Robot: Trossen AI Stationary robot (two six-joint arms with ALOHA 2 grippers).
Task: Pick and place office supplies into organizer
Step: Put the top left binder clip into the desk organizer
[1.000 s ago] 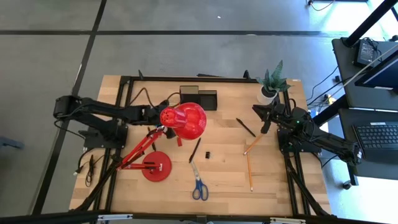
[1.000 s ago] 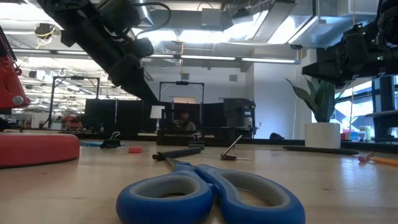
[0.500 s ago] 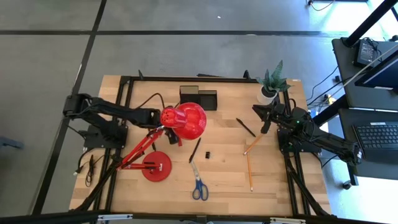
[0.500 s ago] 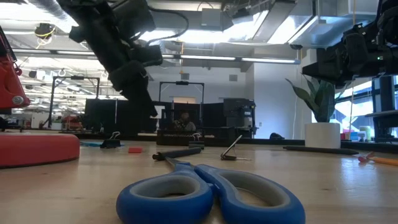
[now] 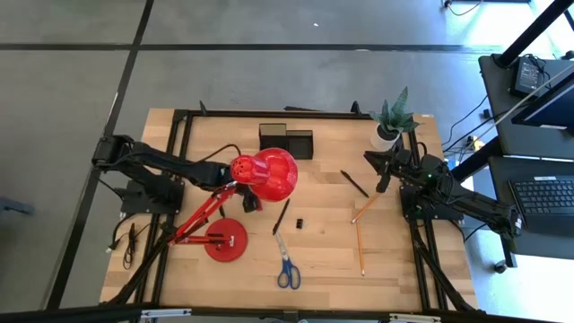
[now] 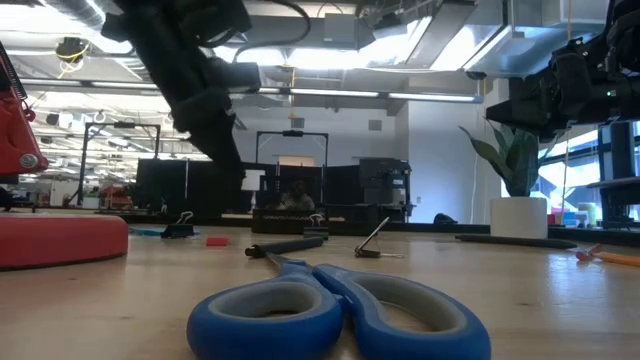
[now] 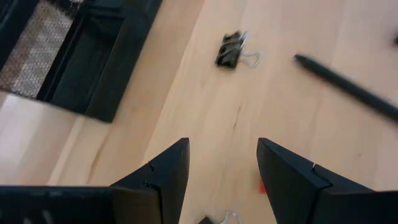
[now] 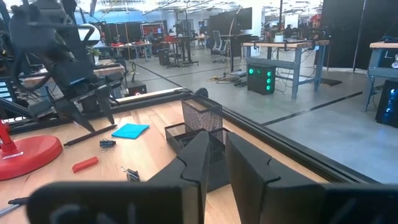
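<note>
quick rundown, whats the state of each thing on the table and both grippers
left gripper: open, empty, above bare table beside the lamp head
right gripper: nearly shut, empty, raised near the plant
organizer: upright at the far edge
scissors: closed, lying flat
binder clip: lying loose
lamp: head tilted over the table

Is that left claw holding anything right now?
No. In the left wrist view, the left claw stands open and empty above the bare wooden table, with a small black binder clip lying farther ahead.
</note>
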